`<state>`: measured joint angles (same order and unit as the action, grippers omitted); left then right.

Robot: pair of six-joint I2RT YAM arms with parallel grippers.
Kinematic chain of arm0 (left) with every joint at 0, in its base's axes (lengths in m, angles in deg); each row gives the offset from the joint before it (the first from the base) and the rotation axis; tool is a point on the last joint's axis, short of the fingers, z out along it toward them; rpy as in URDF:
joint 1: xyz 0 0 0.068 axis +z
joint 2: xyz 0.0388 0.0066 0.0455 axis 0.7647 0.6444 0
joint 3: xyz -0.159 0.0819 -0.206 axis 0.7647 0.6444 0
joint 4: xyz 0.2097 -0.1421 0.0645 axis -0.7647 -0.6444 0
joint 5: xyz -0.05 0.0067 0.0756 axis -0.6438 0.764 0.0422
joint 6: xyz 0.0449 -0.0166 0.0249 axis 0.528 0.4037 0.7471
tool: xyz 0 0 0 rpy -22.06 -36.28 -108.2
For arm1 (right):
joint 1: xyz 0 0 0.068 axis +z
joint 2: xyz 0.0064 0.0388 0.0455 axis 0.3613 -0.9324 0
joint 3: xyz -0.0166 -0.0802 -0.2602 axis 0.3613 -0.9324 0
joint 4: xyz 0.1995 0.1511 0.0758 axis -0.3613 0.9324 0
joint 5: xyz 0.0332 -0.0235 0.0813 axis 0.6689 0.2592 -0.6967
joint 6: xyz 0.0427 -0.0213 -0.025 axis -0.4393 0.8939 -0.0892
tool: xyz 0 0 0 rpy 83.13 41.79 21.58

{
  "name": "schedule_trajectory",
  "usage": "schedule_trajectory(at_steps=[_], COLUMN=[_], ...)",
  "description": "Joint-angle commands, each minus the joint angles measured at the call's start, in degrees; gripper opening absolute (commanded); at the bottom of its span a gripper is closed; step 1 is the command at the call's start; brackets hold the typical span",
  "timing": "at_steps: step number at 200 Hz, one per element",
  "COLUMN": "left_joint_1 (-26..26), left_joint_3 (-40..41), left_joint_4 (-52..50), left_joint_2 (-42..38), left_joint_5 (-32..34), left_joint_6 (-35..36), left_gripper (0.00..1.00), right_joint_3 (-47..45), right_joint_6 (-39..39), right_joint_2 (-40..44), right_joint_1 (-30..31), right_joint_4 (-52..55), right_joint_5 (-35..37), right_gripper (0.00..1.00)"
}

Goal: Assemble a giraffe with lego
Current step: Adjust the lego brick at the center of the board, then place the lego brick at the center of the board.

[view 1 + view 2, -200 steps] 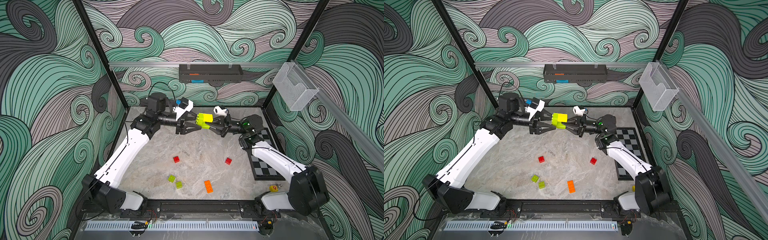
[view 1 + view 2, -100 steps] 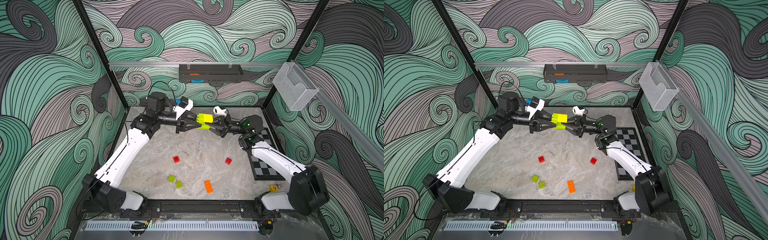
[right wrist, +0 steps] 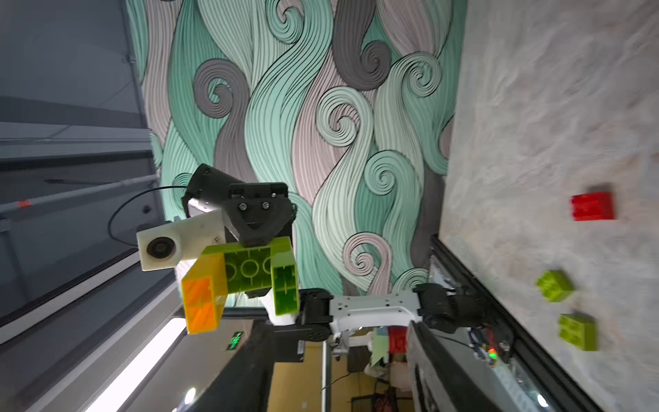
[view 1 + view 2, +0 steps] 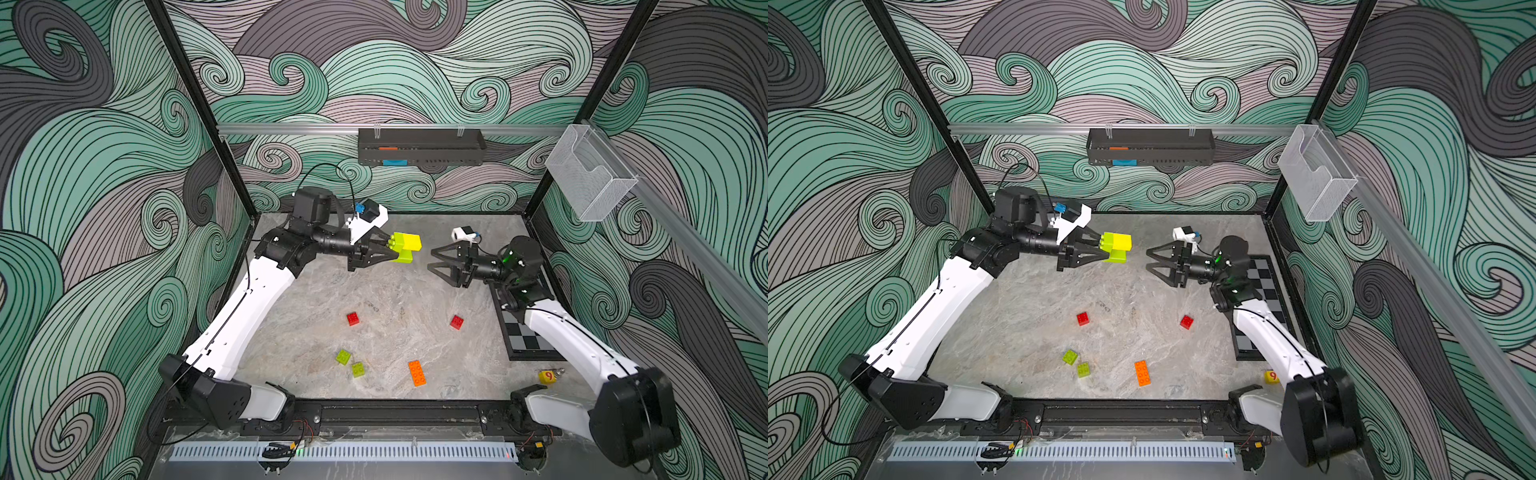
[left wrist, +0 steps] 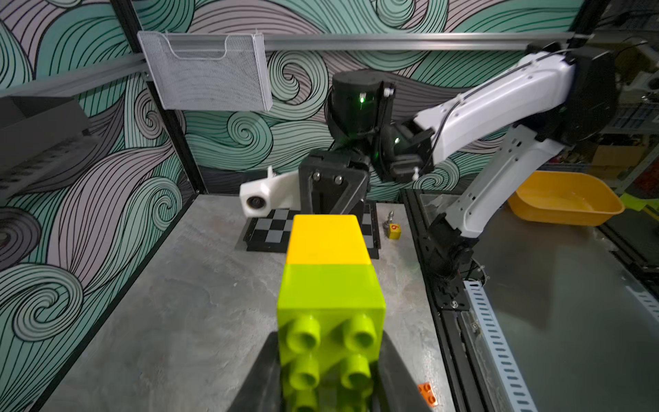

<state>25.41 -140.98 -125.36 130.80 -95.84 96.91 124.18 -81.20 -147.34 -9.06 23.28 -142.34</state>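
The part-built giraffe (image 4: 402, 248) is a long lime green body brick with a yellow leg (image 4: 410, 240) and a lime leg on it. My left gripper (image 4: 394, 254) is shut on its studded end and holds it above the back of the table (image 4: 316, 299). In the left wrist view the body (image 5: 330, 289) fills the gap between the dark fingers (image 5: 262, 378). My right gripper (image 4: 432, 259) stands open and empty a short way to the right, apart from it. The right wrist view shows the hollow undersides of the giraffe (image 3: 246, 271). Loose lego lies below: two red bricks (image 4: 353, 318) (image 4: 456, 322), two lime bricks (image 4: 343, 357) (image 4: 358, 369), one orange brick (image 4: 417, 372).
A checkered board (image 4: 523, 336) lies under the right arm at the table's right edge. A yellow cube with a red 9 (image 4: 547, 376) sits near the front right corner. A black shelf (image 4: 419, 147) and a mesh basket (image 4: 590, 178) hang on the rails.
My right gripper opened, let go of the joined bricks and drew back to the right. The left gripper closed on them and now holds them alone.
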Motion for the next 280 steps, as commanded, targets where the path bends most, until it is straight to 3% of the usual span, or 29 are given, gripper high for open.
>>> schedule_trajectory(at_steps=[1, 24, 48, 77, 109, 146, 171, 221, 242, 280], left_joint_1=[-0.39, -1.60, -4.35, -6.72, -10.37, -12.93, -15.23, -17.68, -19.34, -21.23], left_joint_3=[-0.31, -1.31, -3.75, -3.79, -5.45, -6.68, -8.70, -16.80, -19.00, -18.10], left_joint_4=[-12.10, -20.49, -26.46, -24.19, -24.98, -25.03, -26.83, -34.13, -36.18, -34.48], left_joint_2=[-1.39, 0.85, 5.84, 9.01, 14.12, 19.67, 23.59, 33.16, 37.23, 40.56], left_joint_5=[8.91, 14.21, 21.57, 29.28, 37.91, 42.20, 45.18, 45.74, 47.99, 51.43], left_joint_6=[9.61, 14.78, 17.52, 14.98, 14.24, 12.61, 13.58, 12.87, 12.87, 13.30], left_gripper=[0.01, 0.00, 0.00, 0.00, 0.00, 0.00, 0.00, 0.00, 0.00, 0.00], right_joint_3=[3.27, -0.73, -3.21, -0.41, 4.52, 4.72, 2.77, -1.80, -2.75, -10.68], right_joint_6=[29.39, 33.43, 39.00, 51.27, 64.18, 69.11, 74.46, 79.37, 80.14, 85.68], right_joint_2=[5.39, 8.92, 11.36, 12.14, 15.34, 21.53, 28.41, 35.93, 38.63, 52.42], right_joint_1=[-4.49, -11.64, -15.95, -16.51, -15.30, -9.10, -6.12, -1.50, 2.83, 5.56], right_joint_4=[36.75, 41.28, 44.18, 54.90, 66.16, 67.54, 65.48, 62.03, 61.47, 56.99], right_joint_5=[3.54, 2.90, 3.43, 10.31, 27.57, 45.31, 53.44, 54.92, 60.87, 63.63], right_gripper=[0.68, 0.73, 0.99, 0.99, 0.99, 0.99, 0.99, 0.99, 0.99, 0.99])
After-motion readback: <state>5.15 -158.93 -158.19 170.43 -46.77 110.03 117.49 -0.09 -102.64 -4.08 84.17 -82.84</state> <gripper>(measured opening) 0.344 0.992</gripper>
